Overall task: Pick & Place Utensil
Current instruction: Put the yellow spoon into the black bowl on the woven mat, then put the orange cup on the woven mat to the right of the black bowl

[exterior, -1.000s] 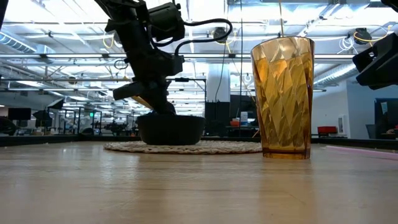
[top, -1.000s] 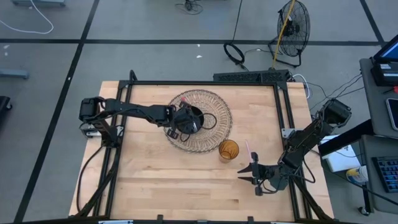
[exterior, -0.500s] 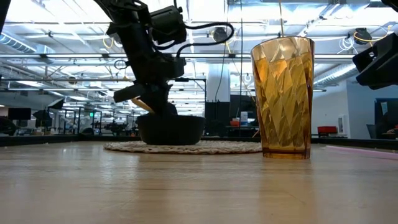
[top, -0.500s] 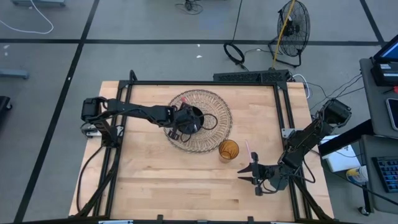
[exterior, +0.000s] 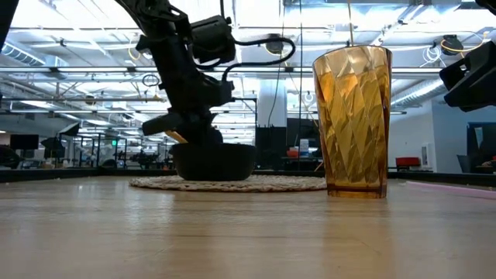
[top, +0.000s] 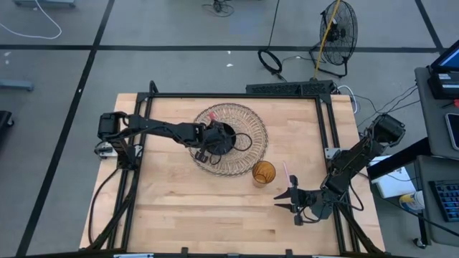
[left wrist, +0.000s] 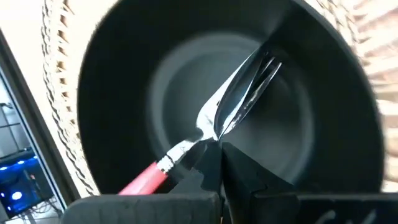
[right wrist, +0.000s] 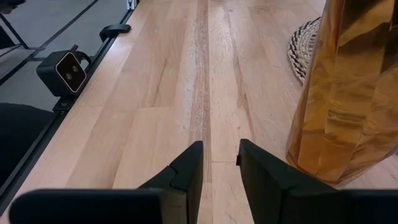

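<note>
**Robotics laboratory in an open industrial hall**

Wooden bench [top: 179,208] framed by black rails, standing on grey concrete marked with dark floor lines. A floor fan [top: 337,32], loose cables [top: 271,61], ceiling strip lights [exterior: 85,71] and distant monitors [exterior: 23,142] indicate a test workspace.

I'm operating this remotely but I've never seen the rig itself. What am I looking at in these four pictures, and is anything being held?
Two dark robot arms work at a wooden table. One camera looks straight down, one sits at tabletop height, one rides on each wrist. A woven mat carries a black bowl; an amber cup stands beside the mat. The left gripper, over the bowl, is shut and empty above a pink-handled fork. The right gripper waits open and empty near the cup.
</note>
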Available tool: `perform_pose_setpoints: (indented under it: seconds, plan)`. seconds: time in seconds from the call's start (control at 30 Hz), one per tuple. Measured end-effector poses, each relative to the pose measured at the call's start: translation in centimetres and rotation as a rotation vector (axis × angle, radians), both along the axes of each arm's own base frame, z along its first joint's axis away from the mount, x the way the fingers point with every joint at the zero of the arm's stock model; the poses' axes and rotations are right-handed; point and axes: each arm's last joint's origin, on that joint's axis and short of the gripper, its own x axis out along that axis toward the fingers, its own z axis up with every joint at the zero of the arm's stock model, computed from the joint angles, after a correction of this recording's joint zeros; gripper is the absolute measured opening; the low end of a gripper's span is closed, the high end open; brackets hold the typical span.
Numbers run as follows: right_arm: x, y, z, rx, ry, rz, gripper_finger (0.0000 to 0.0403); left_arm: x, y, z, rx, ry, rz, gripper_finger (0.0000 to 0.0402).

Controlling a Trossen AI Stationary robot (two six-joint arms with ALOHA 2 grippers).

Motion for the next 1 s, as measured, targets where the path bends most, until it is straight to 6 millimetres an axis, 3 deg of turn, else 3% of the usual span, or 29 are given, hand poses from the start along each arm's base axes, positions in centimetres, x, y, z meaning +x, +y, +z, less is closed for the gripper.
perform_pose_setpoints:
  seconds: [0.27,0.67,1.0]
  plan:
    - [-0.01,-0.01,-0.02,-0.003,0.001,0.000,0.0093,-0.02,0.11,0.08,0.033,-0.003,0.028,0.0008]
    - [-0.01,-0.01,-0.02,-0.004,0.002,0.000,0.0093,0.02,0.18,0.13,0.057,-0.008,0.043,0.0065]
    - [-0.01,-0.01,-0.02,-0.004,0.002,0.001,0.0093,0.00,0.10,0.23,0.117,-0.004,0.066,0.0052]
